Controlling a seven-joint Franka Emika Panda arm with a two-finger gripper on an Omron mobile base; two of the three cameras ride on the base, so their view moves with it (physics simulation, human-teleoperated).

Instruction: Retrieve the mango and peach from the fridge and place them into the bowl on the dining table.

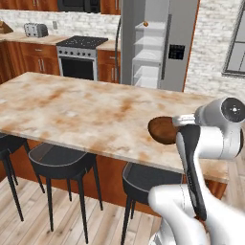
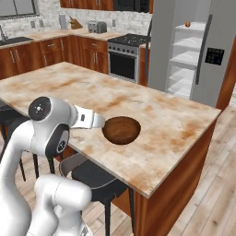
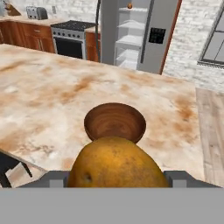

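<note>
Now gripper (image 3: pixel 114 177) clamped wide on mango (image 3: pixel 114 166), yellow-orange, held close before camera. Bowl (image 3: pixel 114 122) just beyond, empty, resting on dining table (image 3: pixel 43 100) near its edge. Fridge (image 3: pixel 151 35) behind, one door open, small orange fruit (image 3: pixel 130 6) on top shelf.

1. Desk (image 1: pixel 72 110): beige marble top with rust-coloured veining; reddish-brown wooden base.
2. Bowl (image 3: pixel 114 122): dark brown outside, lighter brown wood-grain rings inside.
3. Mango (image 3: pixel 116 164): yellow-orange skin with small dark specks.
4. Fridge (image 1: pixel 179 28): grey doors, black control panel, white interior.
5. Fruit on top fridge shelf (image 3: pixel 129 5): orange.
6. Stools (image 1: pixel 60 160): grey-black seats, black legs.
7. Floor (image 2: pixel 212 203): light wood planks.
</note>
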